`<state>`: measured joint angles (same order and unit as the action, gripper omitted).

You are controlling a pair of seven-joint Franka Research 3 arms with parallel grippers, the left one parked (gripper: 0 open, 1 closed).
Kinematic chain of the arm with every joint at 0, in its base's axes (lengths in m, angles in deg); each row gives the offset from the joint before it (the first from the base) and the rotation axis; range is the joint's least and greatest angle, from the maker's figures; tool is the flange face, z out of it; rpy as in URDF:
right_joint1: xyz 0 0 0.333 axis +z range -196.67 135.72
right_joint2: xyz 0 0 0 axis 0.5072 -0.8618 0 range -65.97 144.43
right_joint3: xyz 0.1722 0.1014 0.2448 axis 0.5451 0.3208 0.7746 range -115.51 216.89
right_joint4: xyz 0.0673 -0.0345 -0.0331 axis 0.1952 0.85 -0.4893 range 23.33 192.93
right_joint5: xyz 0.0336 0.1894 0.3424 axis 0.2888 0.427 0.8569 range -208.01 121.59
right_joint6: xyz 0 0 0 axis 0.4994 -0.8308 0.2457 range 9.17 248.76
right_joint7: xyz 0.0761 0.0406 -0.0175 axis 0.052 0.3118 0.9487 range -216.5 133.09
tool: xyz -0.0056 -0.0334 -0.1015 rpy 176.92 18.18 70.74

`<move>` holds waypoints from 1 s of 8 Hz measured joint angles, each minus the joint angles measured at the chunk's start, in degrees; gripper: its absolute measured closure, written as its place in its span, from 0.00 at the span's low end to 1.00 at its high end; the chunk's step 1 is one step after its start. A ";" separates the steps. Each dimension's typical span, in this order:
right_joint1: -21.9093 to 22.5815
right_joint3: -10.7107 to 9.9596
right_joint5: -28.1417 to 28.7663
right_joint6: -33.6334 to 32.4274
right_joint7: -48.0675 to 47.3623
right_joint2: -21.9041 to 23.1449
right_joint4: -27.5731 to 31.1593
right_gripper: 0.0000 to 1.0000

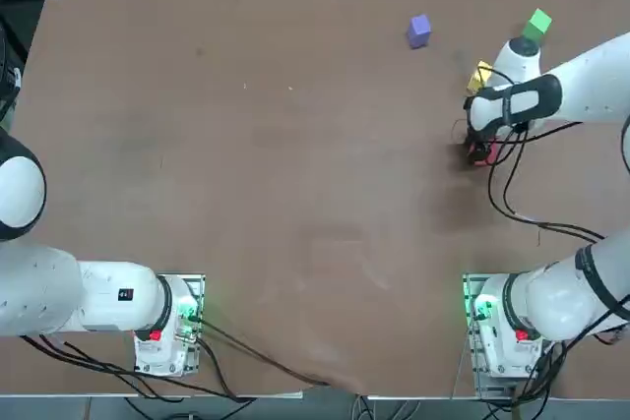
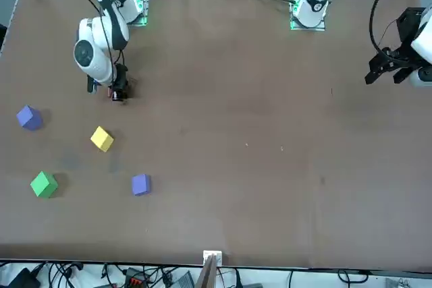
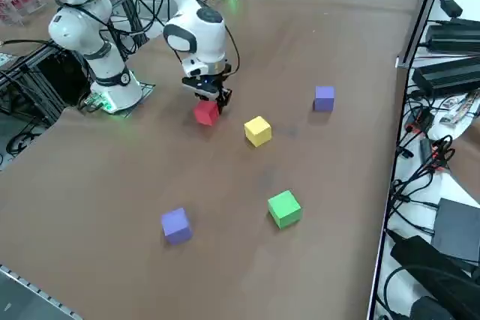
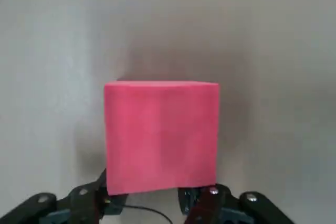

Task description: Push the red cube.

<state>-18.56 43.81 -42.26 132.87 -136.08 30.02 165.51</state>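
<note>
right wrist view: matte, square-faced red cube (image 4: 161,136) sits against the right gripper (image 4: 152,203), jaws together.

A wide brown table (image 1: 295,194) is seen filling every view. Tangled black cables (image 3: 424,207) and dark power bricks (image 3: 454,39) are ranged along one edge of it, on a white surface (image 3: 15,297).

The red cube (image 4: 161,136) has plain matt faces with a soft, foam-like look. The table (image 1: 276,164) is covered in a dull brown sheet, smooth and unreflective. The right hand (image 3: 213,99) is black plastic below a glossy white arm shell.
</note>
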 joint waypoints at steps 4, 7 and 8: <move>-7.98 -0.13 -0.03 0.04 5.57 0.05 -0.03 0.46; -13.89 -0.21 -1.98 0.06 7.26 0.04 -0.08 0.46; -15.55 -0.22 -2.54 0.07 7.89 0.04 -0.08 0.46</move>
<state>-34.12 43.59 -44.80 132.94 -128.20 30.06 165.43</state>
